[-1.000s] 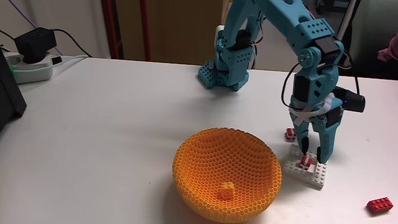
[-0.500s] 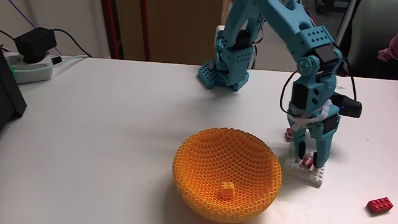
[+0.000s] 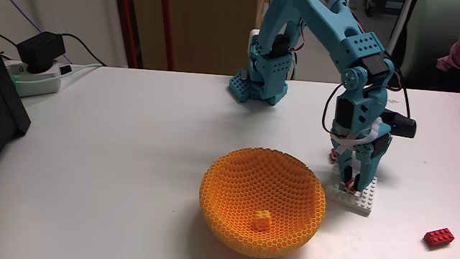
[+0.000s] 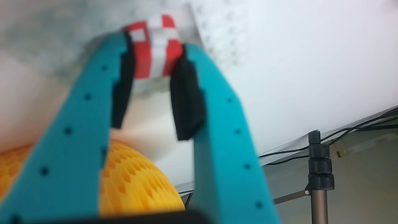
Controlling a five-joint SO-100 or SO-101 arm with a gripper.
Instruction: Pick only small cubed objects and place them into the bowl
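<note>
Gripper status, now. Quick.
Gripper: shut on the red-and-white striped cube, its finger pads against the cube's two sides, just over the white studded plate.

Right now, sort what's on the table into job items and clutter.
Job items:
- orange mesh bowl
- yellow cube in the bowl
- striped cube between the gripper fingers
- second striped cube behind the arm

Clutter:
- white studded plate
- dark red brick
- power strip

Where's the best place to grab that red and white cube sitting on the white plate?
Grip the red and white cube across its two opposite flat sides, coming straight down from above. It sits upright on the white plate, top exposed, and the gripper already straddles it that way, pads at those faces.
</note>
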